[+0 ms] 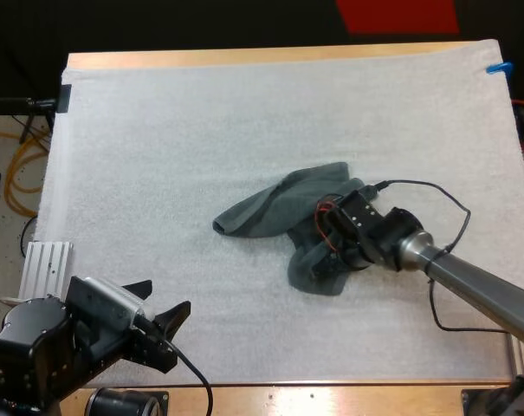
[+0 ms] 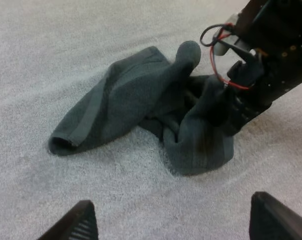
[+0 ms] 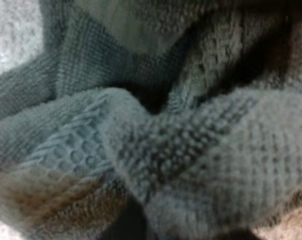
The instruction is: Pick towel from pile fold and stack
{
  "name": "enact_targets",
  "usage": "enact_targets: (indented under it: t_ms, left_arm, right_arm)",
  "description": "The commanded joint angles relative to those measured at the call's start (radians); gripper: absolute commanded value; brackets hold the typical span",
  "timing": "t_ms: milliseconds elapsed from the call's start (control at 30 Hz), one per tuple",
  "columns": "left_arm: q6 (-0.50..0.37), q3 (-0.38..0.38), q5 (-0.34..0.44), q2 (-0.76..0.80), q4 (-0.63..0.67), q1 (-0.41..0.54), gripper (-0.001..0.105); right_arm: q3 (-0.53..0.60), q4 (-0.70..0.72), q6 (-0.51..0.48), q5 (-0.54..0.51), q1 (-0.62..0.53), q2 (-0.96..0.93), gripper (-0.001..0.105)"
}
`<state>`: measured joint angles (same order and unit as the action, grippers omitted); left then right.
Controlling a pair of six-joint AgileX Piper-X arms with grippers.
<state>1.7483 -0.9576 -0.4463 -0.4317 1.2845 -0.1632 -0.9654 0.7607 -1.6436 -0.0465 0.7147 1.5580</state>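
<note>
A crumpled dark grey-green towel (image 1: 274,208) lies in the middle of the white mat (image 1: 201,121). My right gripper (image 1: 333,247) comes in from the right and is pressed down into the towel's right part, where folds bunch up around it. In the left wrist view the towel (image 2: 126,100) stretches leftward from the right gripper (image 2: 238,112). Seen from the right wrist, towel weave (image 3: 165,140) sits very close, folded over itself. My left gripper (image 1: 162,303) hovers near the mat's front left, open, well short of the towel, its fingertips (image 2: 78,220) wide apart.
A ribbed white block (image 1: 47,264) sits at the mat's left edge beside my left arm. Bare mat lies between the left gripper and the towel, and across the far half of the table.
</note>
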Motion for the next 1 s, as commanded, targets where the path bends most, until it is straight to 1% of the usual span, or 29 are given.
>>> enact_targets:
  t_ms: [0,100,167,200,267,367,467,567,700,733,800,867,933,967]
  left_arm:
    - [-0.003,-0.007,0.003,0.003,0.005,-0.004,0.061]
    - [-0.003,-0.007,0.003,0.003,0.005,-0.004,0.061]
    - [-0.003,-0.007,0.003,0.003,0.005,-0.004,0.061]
    - [-0.003,-0.007,0.003,0.003,0.005,-0.004,0.061]
    - [0.011,-0.007,0.003,0.003,0.005,-0.004,0.061]
    - [0.015,-0.007,0.003,0.003,0.005,-0.004,0.061]
    - [0.015,-0.007,0.003,0.003,0.005,-0.004,0.061]
    - [0.015,-0.007,0.003,0.003,0.005,-0.004,0.061]
    - [0.015,-0.007,0.003,0.003,0.005,-0.004,0.061]
    - [0.015,-0.007,0.003,0.003,0.005,-0.004,0.061]
    - [0.015,-0.007,0.003,0.003,0.005,-0.004,0.061]
    - [0.017,-0.007,0.003,0.003,0.005,-0.004,0.061]
    - [0.020,-0.007,0.003,0.003,0.005,-0.004,0.061]
    - [0.020,-0.007,0.003,0.003,0.005,-0.004,0.061]
  right_arm:
    - [-0.002,0.013,-0.019,-0.002,-0.001,-0.053,0.000]
    - [-0.019,0.094,-0.022,-0.002,-0.001,-0.174,0.000]
    - [-0.046,0.172,-0.038,-0.002,-0.001,-0.297,0.000]
    - [-0.054,0.185,-0.039,-0.002,-0.001,-0.319,0.000]
    - [-0.083,0.238,-0.039,-0.002,-0.001,-0.447,0.000]
    - [-0.110,0.269,-0.036,-0.002,-0.001,-0.584,0.000]
    - [-0.117,0.270,-0.035,-0.002,-0.001,-0.701,0.000]
    - [-0.117,0.274,0.009,-0.033,-0.001,-0.755,0.000]
    - [-0.117,0.279,0.011,-0.103,-0.001,-0.769,0.000]
    - [-0.117,0.275,0.009,-0.138,-0.001,-0.761,0.000]
    - [-0.117,0.267,0.004,-0.202,-0.001,-0.743,0.000]
    - [-0.117,0.241,-0.027,-0.293,-0.003,-0.704,0.000]
    - [-0.117,0.189,-0.055,-0.336,-0.017,-0.658,0.000]
    - [-0.117,0.139,-0.071,-0.337,-0.038,-0.624,0.000]
